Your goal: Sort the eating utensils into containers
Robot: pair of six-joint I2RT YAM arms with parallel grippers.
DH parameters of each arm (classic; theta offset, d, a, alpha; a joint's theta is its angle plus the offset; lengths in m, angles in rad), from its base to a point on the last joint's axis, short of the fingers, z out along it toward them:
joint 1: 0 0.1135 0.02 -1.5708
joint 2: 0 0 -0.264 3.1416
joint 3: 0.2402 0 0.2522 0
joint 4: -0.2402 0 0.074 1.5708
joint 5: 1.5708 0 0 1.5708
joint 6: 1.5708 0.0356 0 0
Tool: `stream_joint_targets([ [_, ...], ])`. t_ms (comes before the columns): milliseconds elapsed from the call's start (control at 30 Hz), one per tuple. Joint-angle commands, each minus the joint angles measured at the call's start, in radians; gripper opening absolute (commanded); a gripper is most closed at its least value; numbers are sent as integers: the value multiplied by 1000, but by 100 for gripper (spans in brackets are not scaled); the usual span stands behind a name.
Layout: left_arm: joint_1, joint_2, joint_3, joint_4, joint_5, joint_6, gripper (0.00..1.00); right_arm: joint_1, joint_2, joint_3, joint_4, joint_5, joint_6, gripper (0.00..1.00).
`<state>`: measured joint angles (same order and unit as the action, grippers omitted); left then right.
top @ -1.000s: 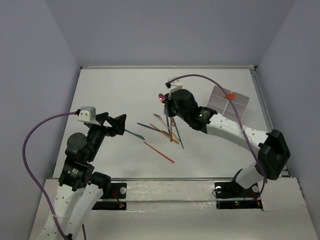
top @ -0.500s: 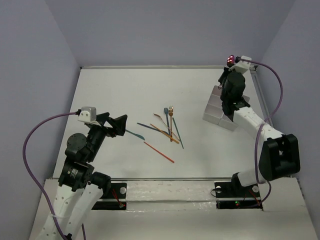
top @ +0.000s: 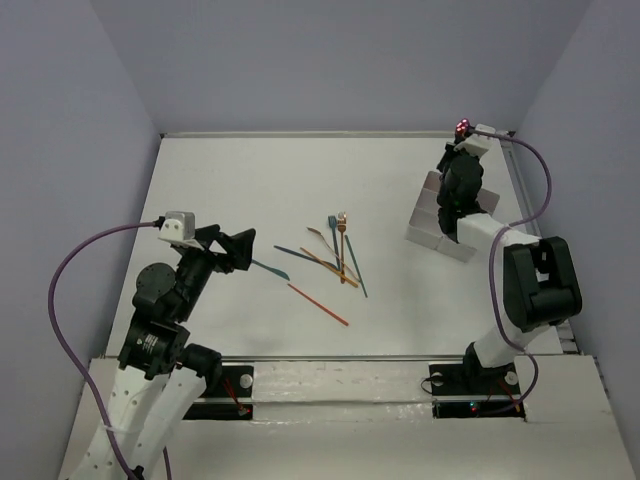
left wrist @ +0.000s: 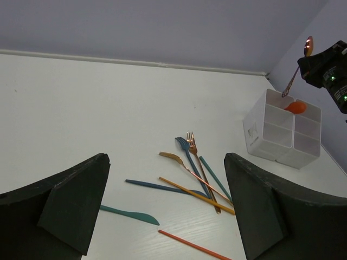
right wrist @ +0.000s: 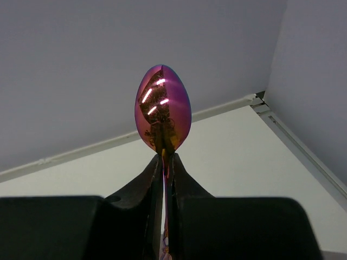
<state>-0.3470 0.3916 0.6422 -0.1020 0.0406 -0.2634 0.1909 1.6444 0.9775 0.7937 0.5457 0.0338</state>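
Holding the spoon [right wrist: 162, 116] by its handle, bowl pointing up, the right end effector [right wrist: 164, 162] is clamping on it above the white box [top: 432, 218], at 2 o'clock of the surface [top: 250, 190]. An orange spoon [left wrist: 295, 106] is lying in one far compartment. I am judging that the handle should be tilting down over one cell and lowering before any release, so the spoon is not bouncing out. The side wall [top: 590, 150] and the rail [top: 519, 190] are standing close at 3 o'clock; open room is lying toward 9 o'clock. The other utensils [top: 335, 258] are waiting near the centre. The left end effector [top: 235, 250], its two sides apart, is hovering at 8 o'clock beside a teal knife [top: 270, 268].
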Motion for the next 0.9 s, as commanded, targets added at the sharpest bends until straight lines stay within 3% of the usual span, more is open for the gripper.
stream_joint_targets([
  [0,-6,10,42,47,5,18,99,-1,23,-37,174,20,18,7],
  [600,-6,-4,40,44,-1,20,99,-1,75,-145,302,2,14,8],
  [867,-6,-3,40,45,-5,18,99,-1,3,-178,256,-55,17,34],
])
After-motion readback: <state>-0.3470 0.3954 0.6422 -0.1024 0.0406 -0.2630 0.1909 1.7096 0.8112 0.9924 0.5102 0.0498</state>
